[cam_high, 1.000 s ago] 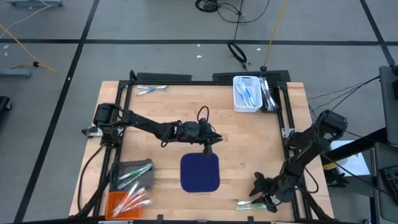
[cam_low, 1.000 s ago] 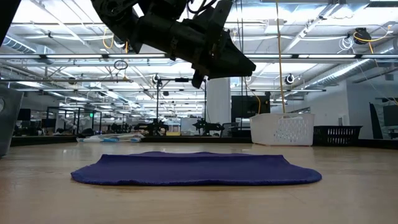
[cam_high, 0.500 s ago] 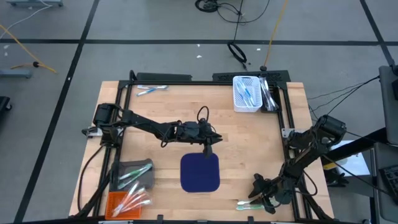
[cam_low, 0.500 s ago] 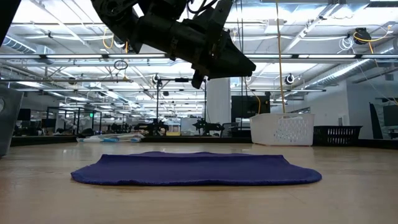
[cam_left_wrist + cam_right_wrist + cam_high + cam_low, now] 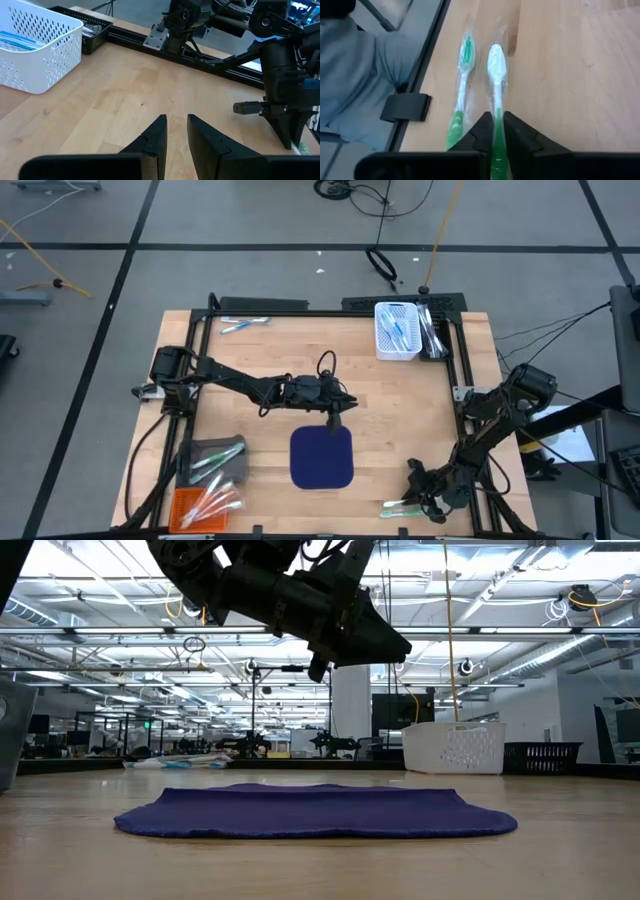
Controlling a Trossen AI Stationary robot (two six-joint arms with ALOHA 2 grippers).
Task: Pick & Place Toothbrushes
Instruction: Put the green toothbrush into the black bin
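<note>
Right wrist view: my right gripper (image 5: 497,131) is low over the wooden table (image 5: 560,75), near its front edge on my right side, and its two dark fingers (image 5: 516,135) are closed on the handle of a green-and-white toothbrush in clear wrapping (image 5: 496,75).

Held toothbrush: it lies along my fingers with the white head pointing forward, away from my wrist. I judge I hold it at the handle because this is the thickest part to pinch.

Second toothbrush: another green-and-white wrapped toothbrush (image 5: 462,85) lies just beside my right gripper, almost parallel to the held one, between it and the black frame rail (image 5: 427,47). It is close, so I must lift straight up and not drag it.

Left gripper (image 5: 176,131): it hangs above the far edge of the dark navy cloth mat (image 5: 321,457), in the middle of the table. Its fingers are nearly together, with only a narrow gap, and hold nothing. I think this arm only waits.

Other toothbrushes: blue-and-white ones lie in the white perforated plastic basket (image 5: 396,331), far ahead of my left gripper; others are in the grey tray (image 5: 214,459) and the orange tray (image 5: 200,506), behind it on its left.

Step, as I judge: grasp is made, lift comes next.
</note>
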